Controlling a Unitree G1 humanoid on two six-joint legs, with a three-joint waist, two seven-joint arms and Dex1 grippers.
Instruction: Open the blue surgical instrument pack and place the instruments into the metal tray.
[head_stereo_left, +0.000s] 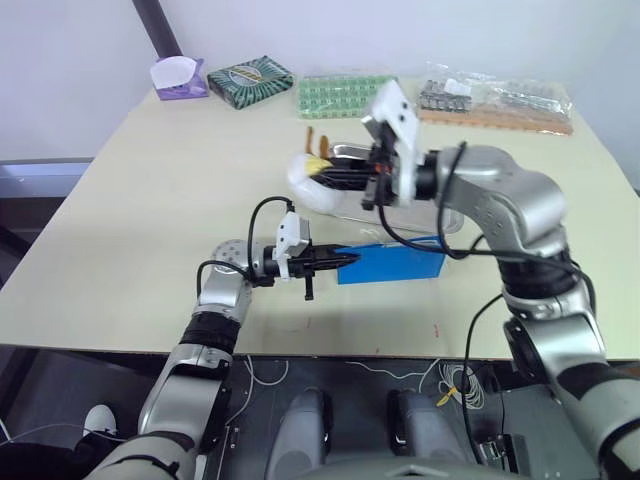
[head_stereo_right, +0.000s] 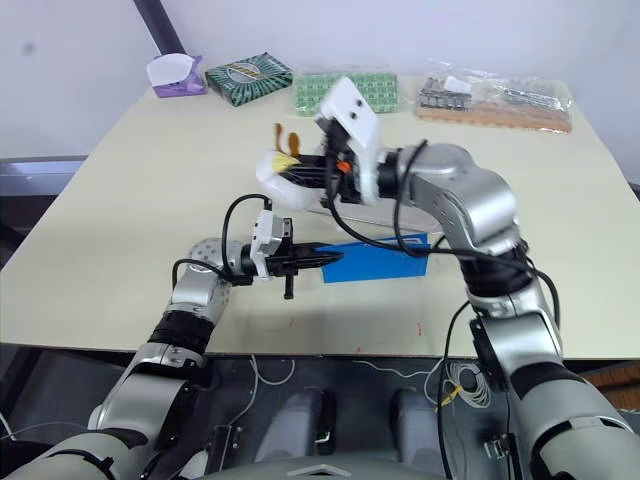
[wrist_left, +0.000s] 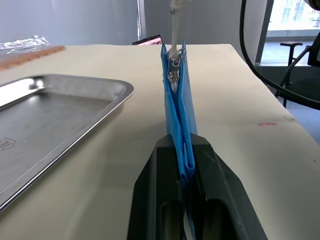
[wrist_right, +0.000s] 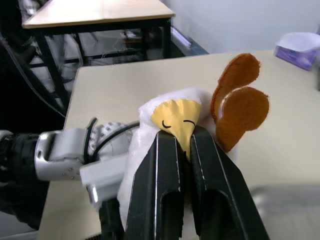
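Nearest me, my left tool is clamped on the near short edge of the blue surgical instrument pack, which stands on edge on the bench, long axis running straight away from the fingers toward its zipper pull. My right tool is closed on a white plush chick held above the metal tray, which lies just beside the pack, so the left arm is the nearer.

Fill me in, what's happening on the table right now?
The left tool is shut on one end of the blue surgical instrument pack, which lies on the table next to the metal tray. The right tool is raised above the tray, shut on a white plush toy with a yellow beak and orange feet. The left wrist view shows a zipper pull at the pack's far end. The tray looks empty in that view.
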